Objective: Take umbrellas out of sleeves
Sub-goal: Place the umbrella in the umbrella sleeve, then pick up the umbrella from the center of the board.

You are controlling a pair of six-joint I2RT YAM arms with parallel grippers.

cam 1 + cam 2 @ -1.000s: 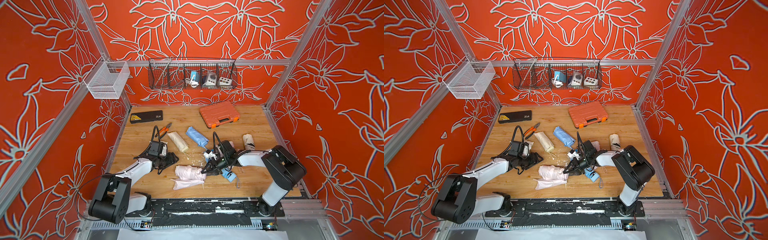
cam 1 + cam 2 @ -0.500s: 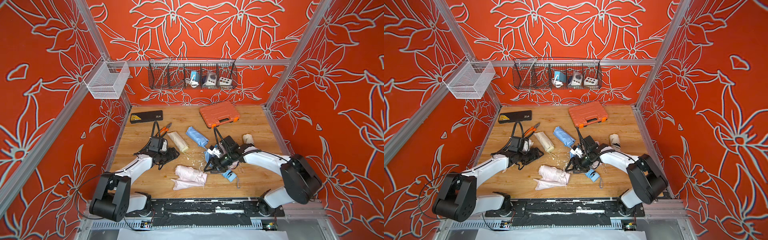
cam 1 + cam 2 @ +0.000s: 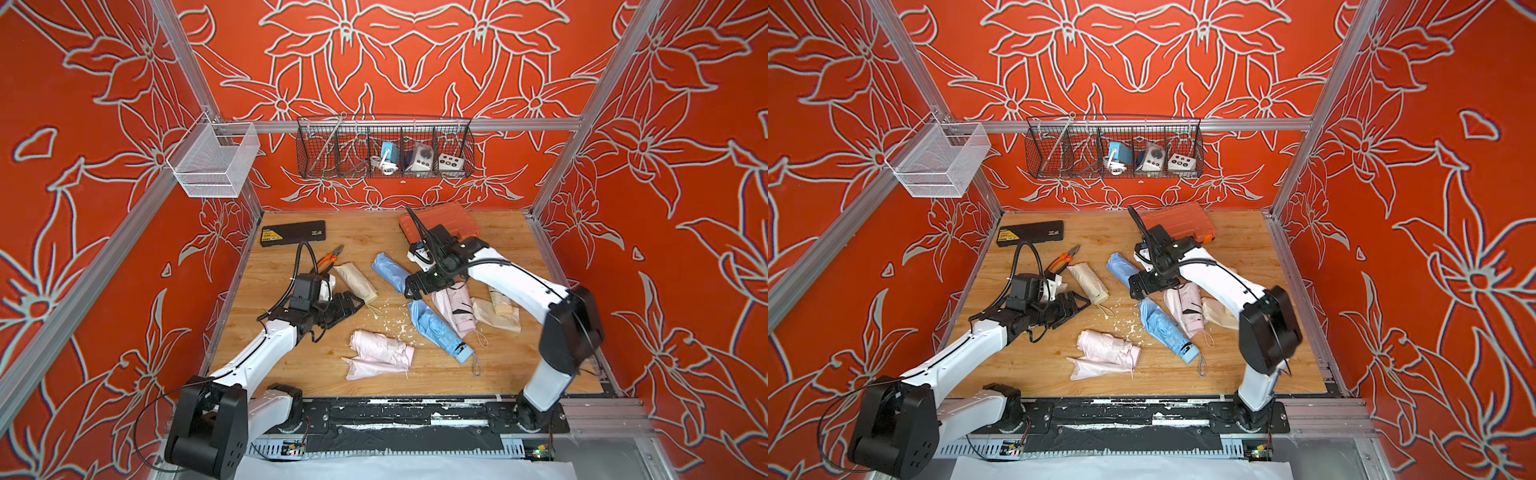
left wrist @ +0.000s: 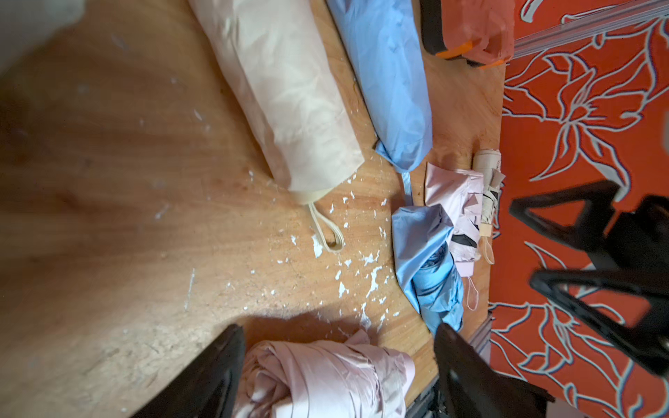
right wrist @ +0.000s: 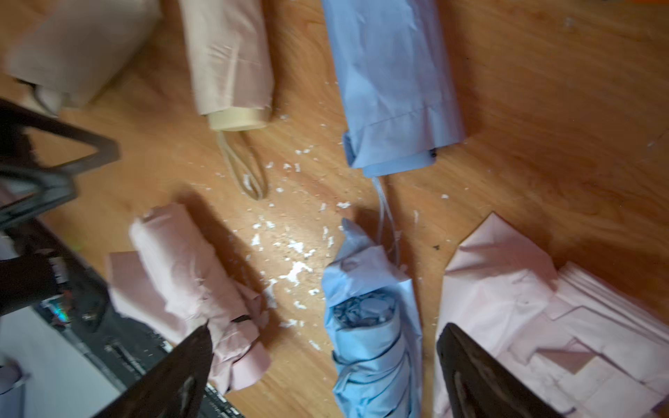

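Right wrist view showed you the right pincer (image 5: pixel 325 327) with its jaws wide and nothing between them, hanging over a light blue umbrella (image 5: pixel 369 347) that had crumpled fabric at the end nearest the pincer. In both top views this pincer hung above the table (image 3: pixel 511 365), between a sleeved light blue umbrella (image 3: pixel 388 270) and a flat pink umbrella (image 3: pixel 455 307). Your left pincer (image 4: pixel 338 327) was wide too and held nothing, just beside the cord end of a sleeved cream umbrella (image 3: pixel 355 280). A rolled pink umbrella (image 3: pixel 380 345) lay against a limp pink sleeve (image 3: pixel 365 369) near the front edge.
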